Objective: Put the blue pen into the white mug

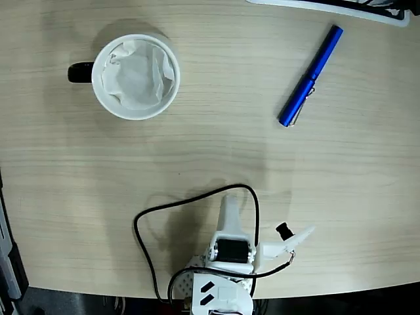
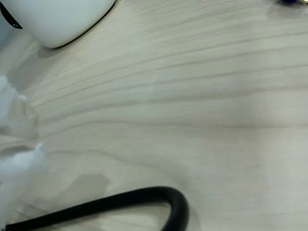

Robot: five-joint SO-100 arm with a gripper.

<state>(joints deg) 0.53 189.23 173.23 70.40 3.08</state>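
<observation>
Sitting folded at the near edge, gripper state unclear, needing to reach far right for the blue pen, white mug waiting far left.

In the fixed view, bare bench lies between the white mug and the blue pen, which sit well apart. A black cable loops near the arm's base; a white object, perhaps a keyboard edge, borders the far side.

Wrist view: white mug cropped at top left; blue pen barely visible at top edge; hand blurred at left.
</observation>
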